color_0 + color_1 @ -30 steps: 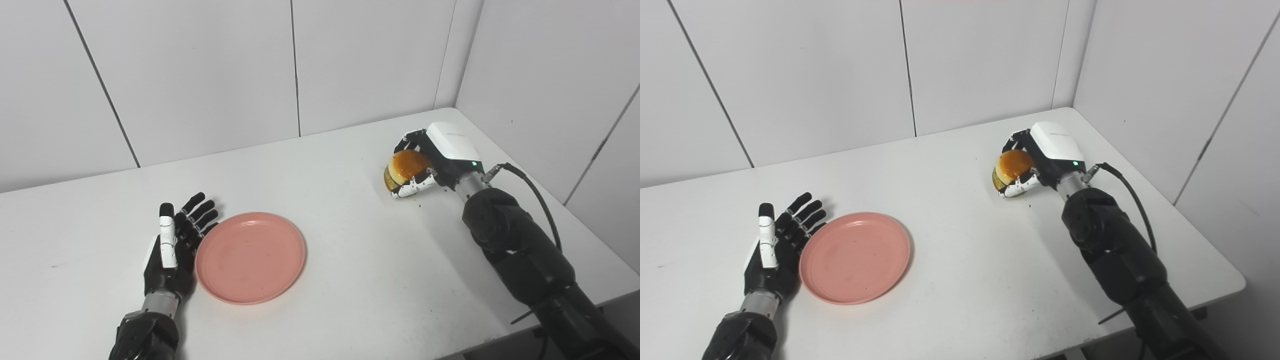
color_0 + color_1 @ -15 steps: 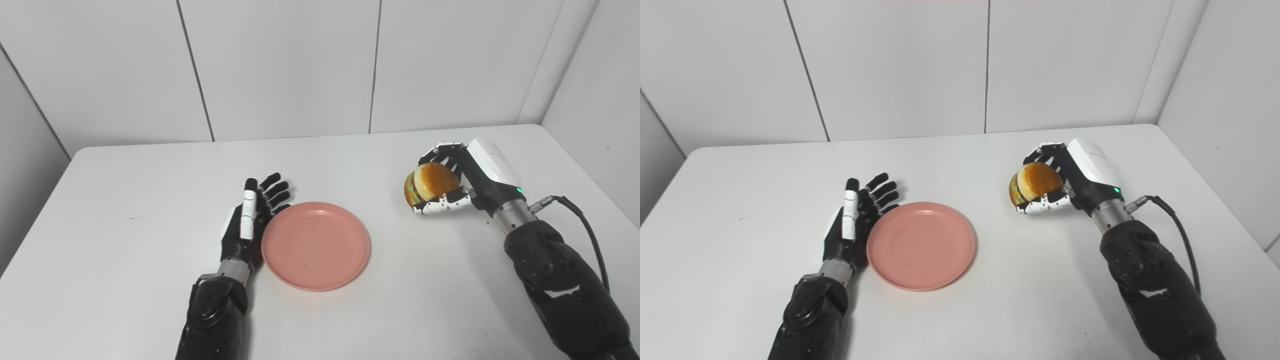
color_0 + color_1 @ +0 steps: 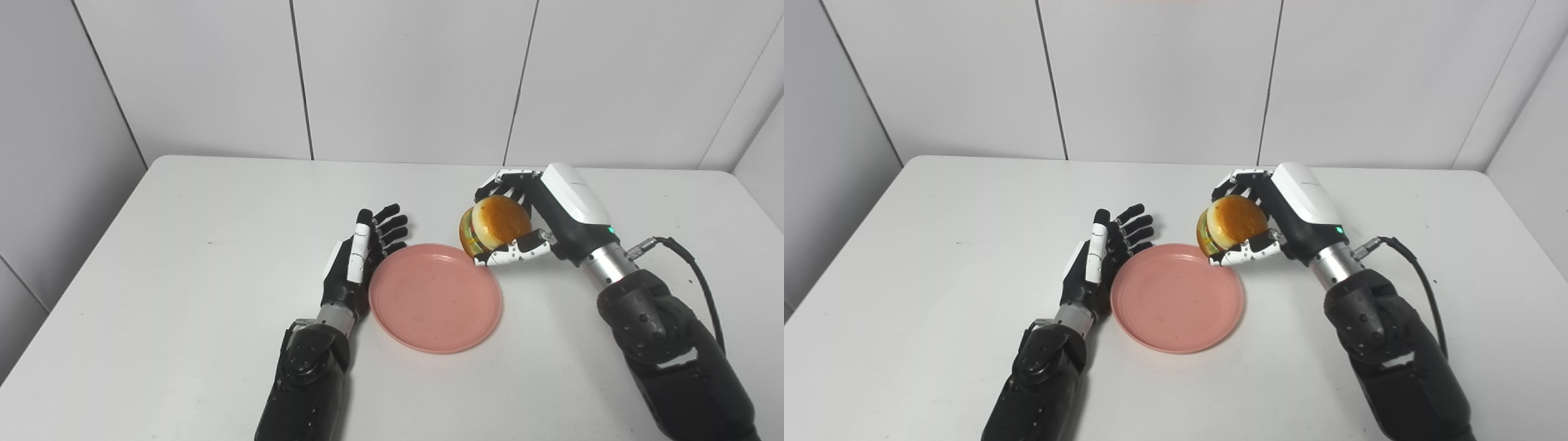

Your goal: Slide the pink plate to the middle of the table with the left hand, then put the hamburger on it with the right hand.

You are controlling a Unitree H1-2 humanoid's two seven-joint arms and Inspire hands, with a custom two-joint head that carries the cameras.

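Observation:
The pink plate (image 3: 435,297) lies flat on the white table (image 3: 184,257), near its middle. My left hand (image 3: 358,263) stands open on edge against the plate's left rim, fingers straight and pointing away from me. My right hand (image 3: 539,214) is shut on the hamburger (image 3: 493,225), an orange bun with a green and yellow filling. It holds the hamburger in the air at the plate's far right rim. In the right eye view the hamburger (image 3: 1230,225) hangs just over the plate (image 3: 1176,297) at its rim.
White wall panels (image 3: 404,73) close in the table at the back, left and right. A black cable (image 3: 692,269) runs from the right wrist over the table's right part.
The camera has turned left, shifting the whole picture. My right hand has carried the hamburger left, from the table's right part to the plate's far right rim. The left hand stays against the plate.

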